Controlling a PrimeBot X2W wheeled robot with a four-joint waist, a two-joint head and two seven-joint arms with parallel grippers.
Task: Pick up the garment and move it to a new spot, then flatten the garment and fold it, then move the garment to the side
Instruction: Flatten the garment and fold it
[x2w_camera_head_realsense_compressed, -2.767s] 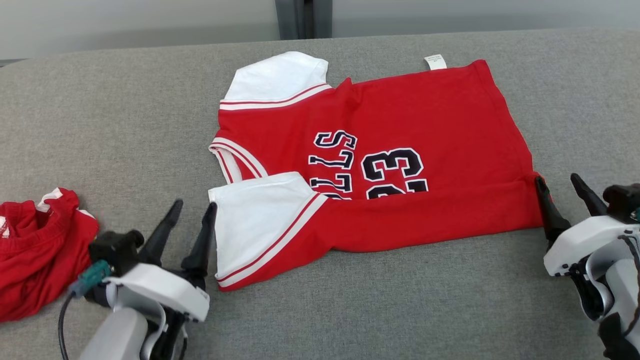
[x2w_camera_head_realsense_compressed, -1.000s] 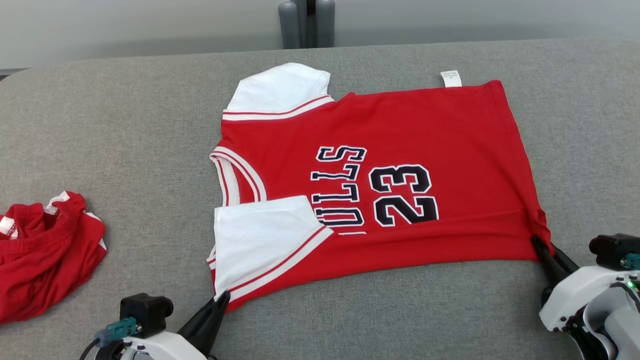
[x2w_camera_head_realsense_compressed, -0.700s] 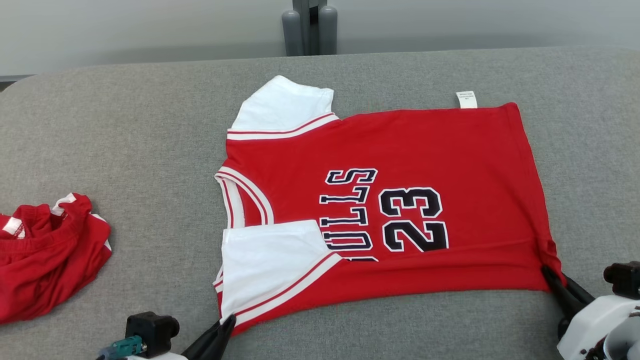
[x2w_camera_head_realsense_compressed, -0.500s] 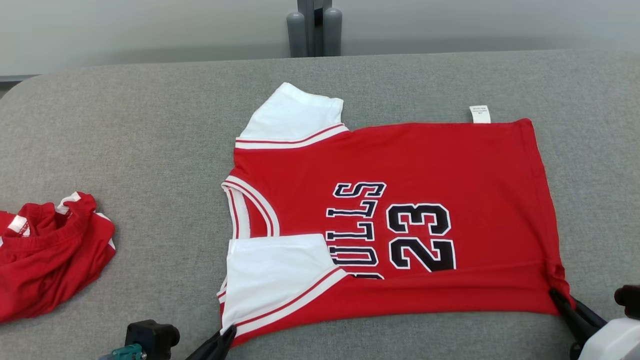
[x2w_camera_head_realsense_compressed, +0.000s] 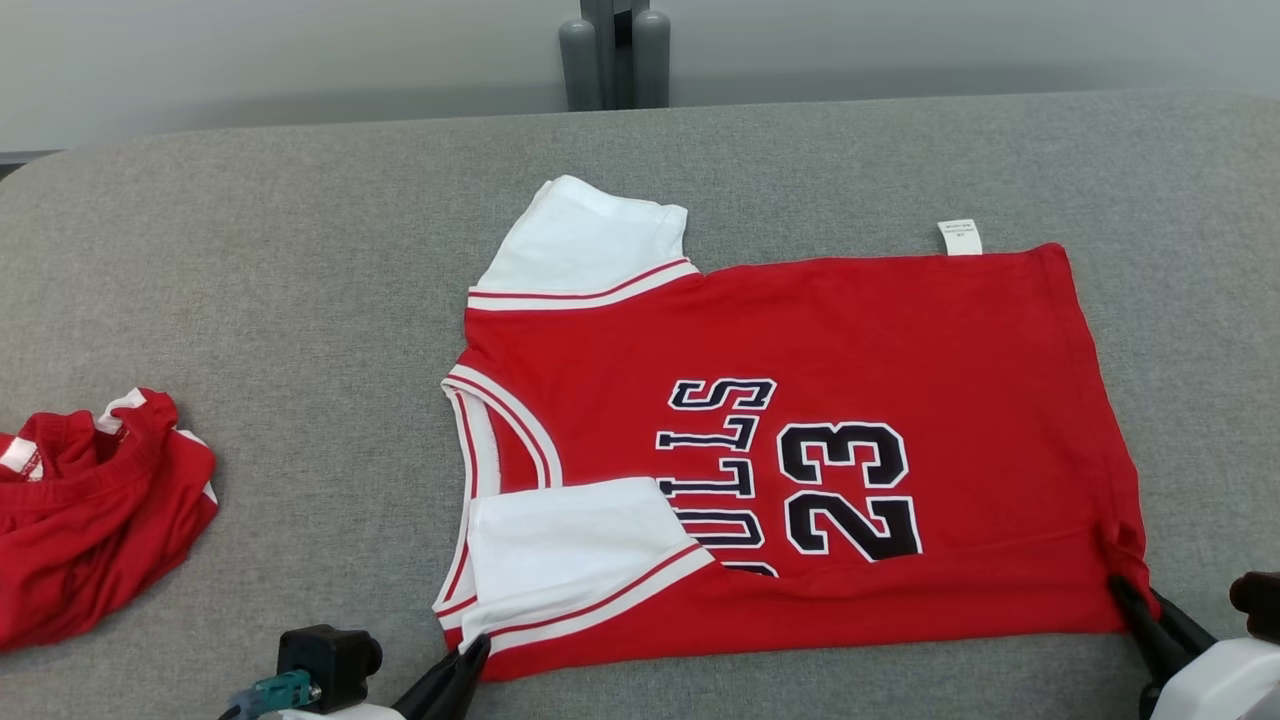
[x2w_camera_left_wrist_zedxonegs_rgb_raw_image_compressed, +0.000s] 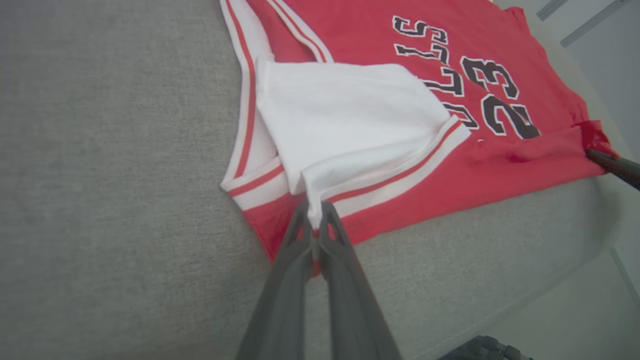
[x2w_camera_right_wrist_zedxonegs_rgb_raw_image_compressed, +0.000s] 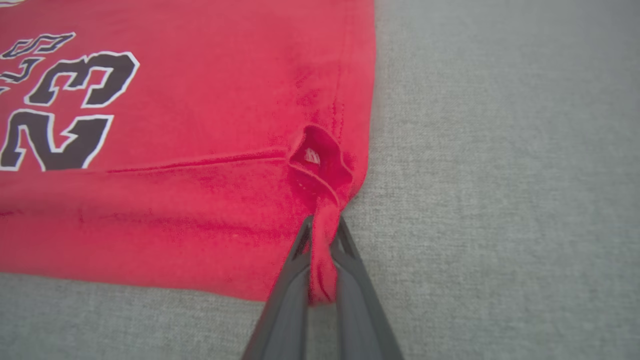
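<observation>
The left gripper (x2w_camera_left_wrist_zedxonegs_rgb_raw_image_compressed: 313, 222) has its jaws pressed together on the corner of the white sleeve (x2w_camera_left_wrist_zedxonegs_rgb_raw_image_compressed: 350, 115). The right gripper (x2w_camera_right_wrist_zedxonegs_rgb_raw_image_compressed: 322, 235) pinches a bunched fold of the red hem (x2w_camera_right_wrist_zedxonegs_rgb_raw_image_compressed: 320, 170). Between them the jersey (x2w_camera_head_realsense_compressed: 850, 340) lies spread on the grey padded surface (x2w_camera_head_realsense_compressed: 300, 260) (number 23 facing up). Another red garment (x2w_camera_head_realsense_compressed: 90, 520) sits crumpled well to the left.

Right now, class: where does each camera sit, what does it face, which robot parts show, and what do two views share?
Head view: on the head, facing down at the jersey; left gripper and right gripper at the bottom.
Left wrist view: on that wrist, facing along its gripper, shut on the sleeve.
Right wrist view: likewise, its gripper shut on the hem.
Shared: both wrist views show the 23.
</observation>
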